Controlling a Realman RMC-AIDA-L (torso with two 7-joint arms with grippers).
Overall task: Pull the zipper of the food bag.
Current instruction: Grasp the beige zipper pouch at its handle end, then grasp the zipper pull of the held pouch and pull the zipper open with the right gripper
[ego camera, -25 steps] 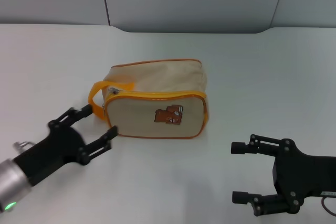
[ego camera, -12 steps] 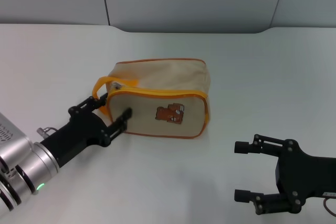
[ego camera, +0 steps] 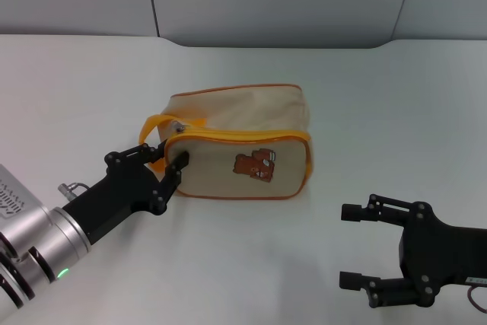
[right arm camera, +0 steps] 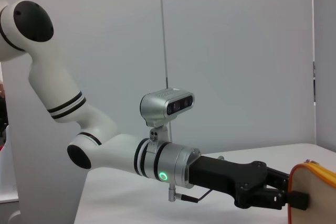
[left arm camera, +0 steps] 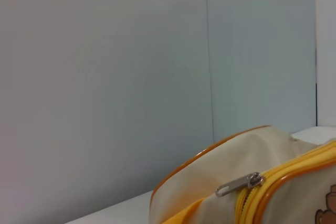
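1. The food bag (ego camera: 240,142) sits on the white table (ego camera: 365,97), about mid-scene and a little left of centre; it's a beige boxy pouch with orange piping, and the brown bear (ego camera: 256,165) is on the side facing the robot.
2. The zipper (ego camera: 228,136) runs along the orange-edged top of that near side; its little silver pull tab (left arm camera: 239,183) is at the bag's left end, lying flat against the fabric, easiest to see in the left wrist view.
3. The orange loop handle (ego camera: 156,129) sticks out from the same left end.
4. The left gripper (ego camera: 161,164) is right up at the bag's left end, fingers spread apart; one fingertip is by the handle, the other touches the near-left corner of the bag; it's not clamped on anything.
5. The right gripper (ego camera: 350,245) hovers low over the table at the near right, well apart from the bag; fingers wide apart, holding nothing.
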